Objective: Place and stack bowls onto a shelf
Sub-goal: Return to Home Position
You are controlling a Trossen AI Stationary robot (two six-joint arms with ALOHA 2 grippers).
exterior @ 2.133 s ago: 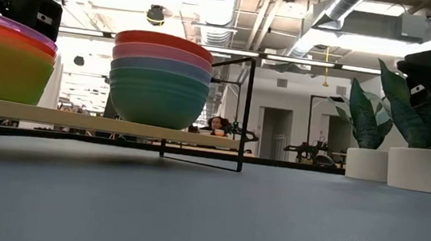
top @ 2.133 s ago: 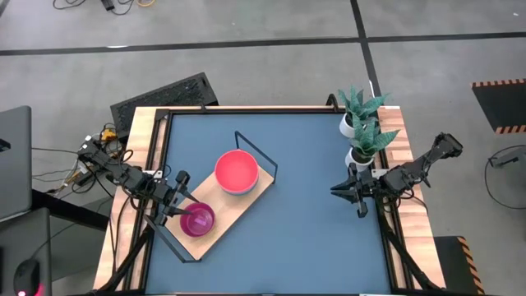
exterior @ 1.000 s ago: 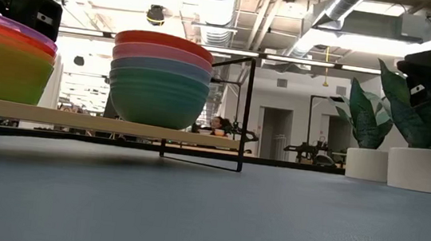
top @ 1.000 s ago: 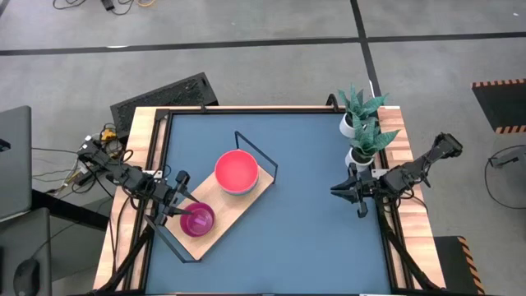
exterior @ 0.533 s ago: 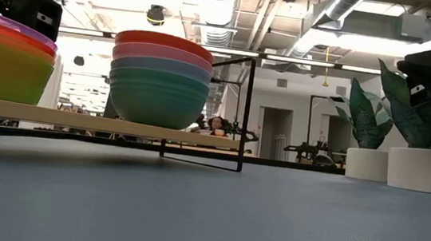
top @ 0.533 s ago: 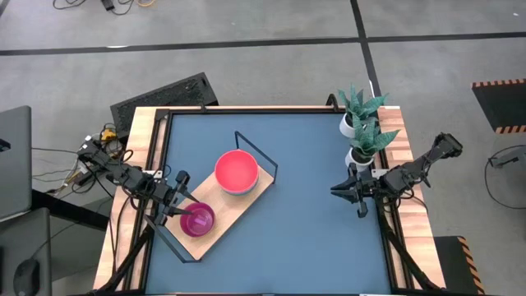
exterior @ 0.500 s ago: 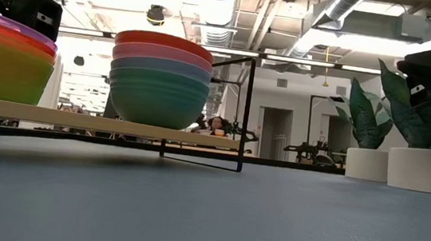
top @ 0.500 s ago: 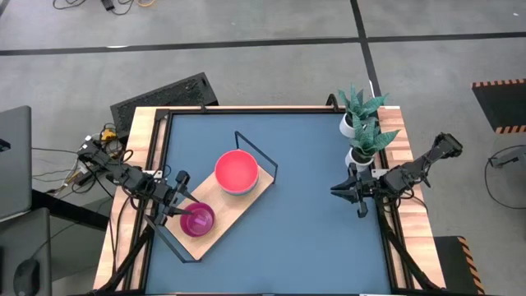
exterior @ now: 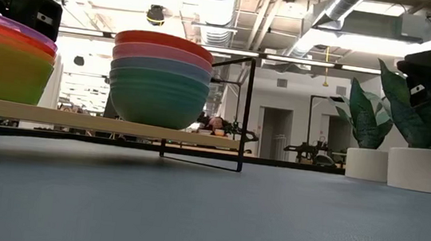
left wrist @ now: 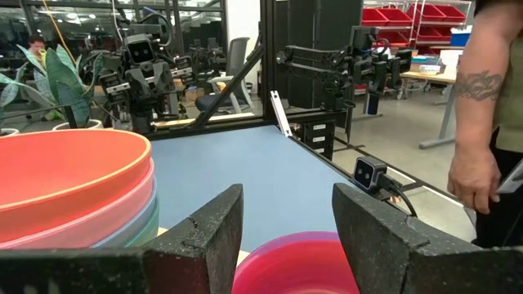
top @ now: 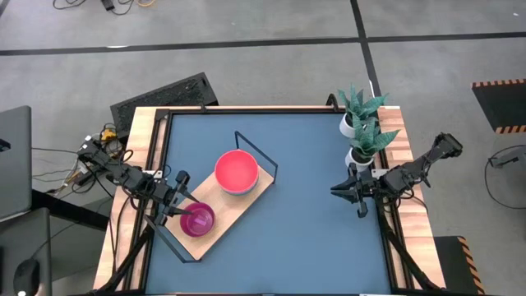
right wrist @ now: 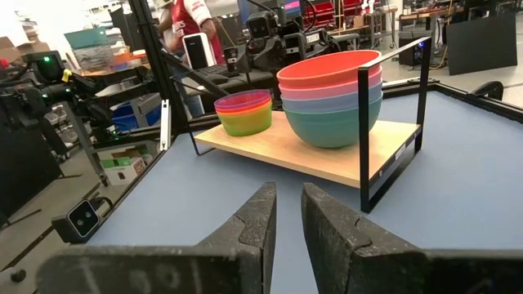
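Claw L (left wrist: 288, 200) part open, empty, above small bowl stack (top: 197, 219) on shelf (top: 236, 215); advise lift straight up, then retract home. Claw R (right wrist: 288, 198) near-closed, empty, at counter (top: 312, 234) edge.

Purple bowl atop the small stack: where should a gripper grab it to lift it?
Pinch the small purple plastic bowl by its rim from straight above, one finger inside, one outside. Nested in the bowls beneath, only its rim stands free.
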